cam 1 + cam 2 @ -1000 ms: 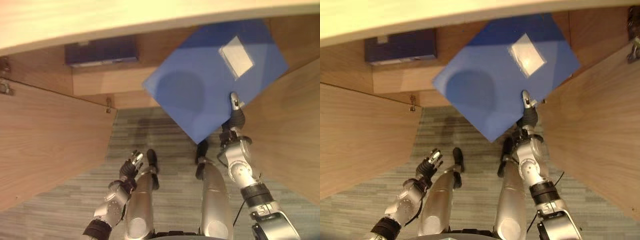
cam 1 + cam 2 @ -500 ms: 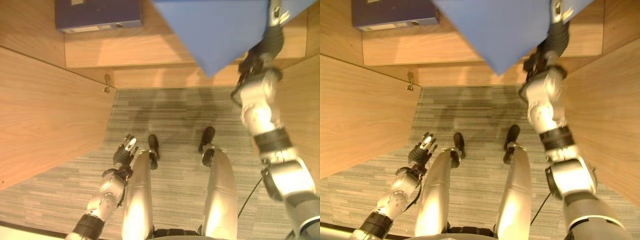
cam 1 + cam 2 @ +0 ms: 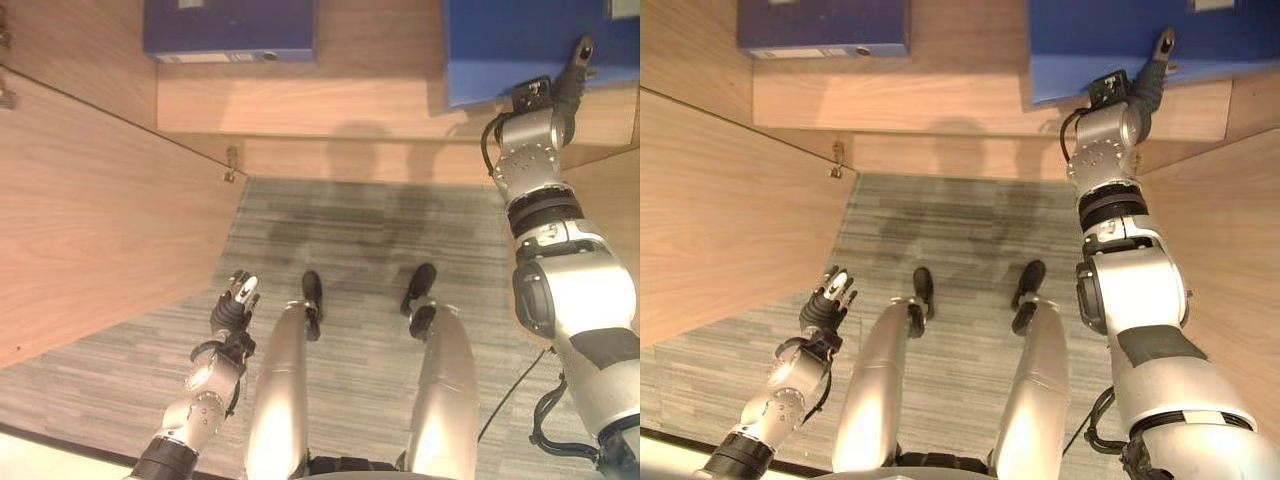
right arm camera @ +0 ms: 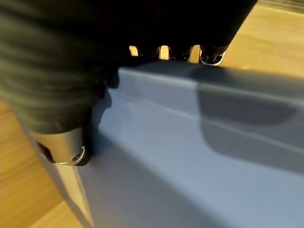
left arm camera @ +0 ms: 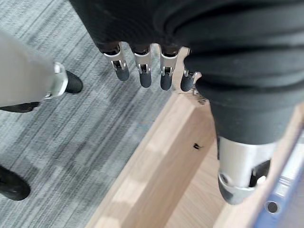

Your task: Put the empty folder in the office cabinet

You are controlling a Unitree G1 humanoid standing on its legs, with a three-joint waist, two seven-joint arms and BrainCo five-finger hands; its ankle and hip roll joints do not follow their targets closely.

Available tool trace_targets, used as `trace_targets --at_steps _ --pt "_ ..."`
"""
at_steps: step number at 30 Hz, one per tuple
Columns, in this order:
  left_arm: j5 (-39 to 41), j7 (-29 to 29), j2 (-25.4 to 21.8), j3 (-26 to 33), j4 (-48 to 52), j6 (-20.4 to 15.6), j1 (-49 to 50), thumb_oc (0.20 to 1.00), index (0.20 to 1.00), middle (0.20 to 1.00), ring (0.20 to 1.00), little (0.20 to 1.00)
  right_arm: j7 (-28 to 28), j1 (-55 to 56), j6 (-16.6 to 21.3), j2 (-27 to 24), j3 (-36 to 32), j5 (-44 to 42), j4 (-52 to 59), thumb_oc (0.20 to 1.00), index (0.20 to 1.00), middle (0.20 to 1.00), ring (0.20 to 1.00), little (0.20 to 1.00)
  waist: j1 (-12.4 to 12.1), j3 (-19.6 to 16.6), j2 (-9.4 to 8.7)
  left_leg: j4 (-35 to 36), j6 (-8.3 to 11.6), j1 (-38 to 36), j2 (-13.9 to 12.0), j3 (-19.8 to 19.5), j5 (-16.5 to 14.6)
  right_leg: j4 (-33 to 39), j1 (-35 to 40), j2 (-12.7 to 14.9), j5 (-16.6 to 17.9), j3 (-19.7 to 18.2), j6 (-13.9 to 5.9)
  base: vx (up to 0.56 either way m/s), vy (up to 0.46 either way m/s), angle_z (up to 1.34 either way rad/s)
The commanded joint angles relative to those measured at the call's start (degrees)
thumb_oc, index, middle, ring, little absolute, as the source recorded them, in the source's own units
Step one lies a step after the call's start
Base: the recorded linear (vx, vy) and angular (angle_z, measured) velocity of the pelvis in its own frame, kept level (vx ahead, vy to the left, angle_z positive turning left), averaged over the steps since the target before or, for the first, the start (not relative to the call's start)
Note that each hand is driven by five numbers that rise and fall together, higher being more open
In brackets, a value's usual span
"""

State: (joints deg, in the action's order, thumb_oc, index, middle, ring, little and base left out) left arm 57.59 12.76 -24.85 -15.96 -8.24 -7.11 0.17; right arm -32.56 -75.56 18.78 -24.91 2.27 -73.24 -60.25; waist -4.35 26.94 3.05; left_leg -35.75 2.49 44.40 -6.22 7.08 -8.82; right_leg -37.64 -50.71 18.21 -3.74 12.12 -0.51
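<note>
Blue folder (image 3: 520,45) lies flat on the cabinet shelf (image 3: 330,100), its top cut off by the frame edge; right hand (image 3: 565,85) grips its near edge, thumb on top, fingers underneath and mostly hidden. 2 folders total: the 2nd, a darker blue binder (image 3: 230,30), sits on the same shelf, well apart on the left-hand side. Left hand (image 3: 232,305) hangs low over the carpet (image 3: 340,230) beside the open cabinet door (image 3: 100,220), fingers straight, holding nothing.

Two head views looking straight down, sharing the cabinet shelf (image 3: 330,105), wrist views very close
</note>
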Motion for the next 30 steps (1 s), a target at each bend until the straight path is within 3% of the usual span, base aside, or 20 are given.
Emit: trace_targets --at_steps 1,10,17,18,30 --pt "1.12 -1.43 -4.09 -2.18 0.61 -2.38 6.18 1.000 1.000 1.000 1.000 1.000 2.33 -3.11 3.27 -0.61 1.24 -0.91 3.82 0.200 0.200 0.200 0.200 0.200 -2.20 -5.62 0.84 2.42 0.24 0.99 -0.42 -2.47 -1.65 -4.68 6.95 0.08 -9.00 1.47 -3.19 0.01 -0.021 0.07" --pt "1.10 -2.95 -5.62 -1.75 -4.42 -2.33 7.87 1.000 1.000 1.000 1.000 1.000 4.89 -8.46 3.65 -5.48 1.49 -4.47 -1.32 0.200 0.200 0.200 0.200 0.200 -5.71 -7.66 1.69 -1.37 0.00 2.50 0.12 -5.05 -3.02 -9.04 7.57 1.42 -11.21 3.06 -4.27 0.01 -0.020 0.19" --pt "0.26 -3.15 -5.72 -2.08 -6.64 -2.19 7.60 1.000 1.000 1.000 1.000 1.000 5.97 -7.53 3.61 -7.49 0.36 -5.93 -2.68 0.200 0.200 0.200 0.200 0.200 -6.53 -8.14 2.22 -3.47 -0.20 3.70 0.61 -6.06 -3.68 -11.17 7.61 2.35 -12.67 3.53 -4.37 0.02 -0.002 0.07" --pt "0.13 -3.26 -5.79 -2.09 -6.73 -2.09 7.55 1.000 1.000 1.000 1.000 1.000 6.25 -7.30 3.45 -7.69 0.26 -6.13 -2.63 1.000 1.000 1.000 1.000 1.000 -6.56 -8.14 2.29 -3.59 -0.19 3.76 0.68 -6.10 -3.71 -11.26 7.66 2.48 -12.70 3.57 -4.39 0.00 0.000 0.00" --pt "-1.19 -3.51 -5.85 -2.12 -8.83 -1.40 6.65 1.000 1.000 1.000 1.000 1.000 8.13 -5.61 1.80 -7.02 -1.96 -9.12 -7.60 1.000 1.000 1.000 1.000 1.000 -7.30 -7.98 3.04 -3.36 -0.45 5.20 1.42 -6.04 -3.20 -11.11 6.21 3.21 -12.26 3.20 -4.59 0.00 0.017 0.05"
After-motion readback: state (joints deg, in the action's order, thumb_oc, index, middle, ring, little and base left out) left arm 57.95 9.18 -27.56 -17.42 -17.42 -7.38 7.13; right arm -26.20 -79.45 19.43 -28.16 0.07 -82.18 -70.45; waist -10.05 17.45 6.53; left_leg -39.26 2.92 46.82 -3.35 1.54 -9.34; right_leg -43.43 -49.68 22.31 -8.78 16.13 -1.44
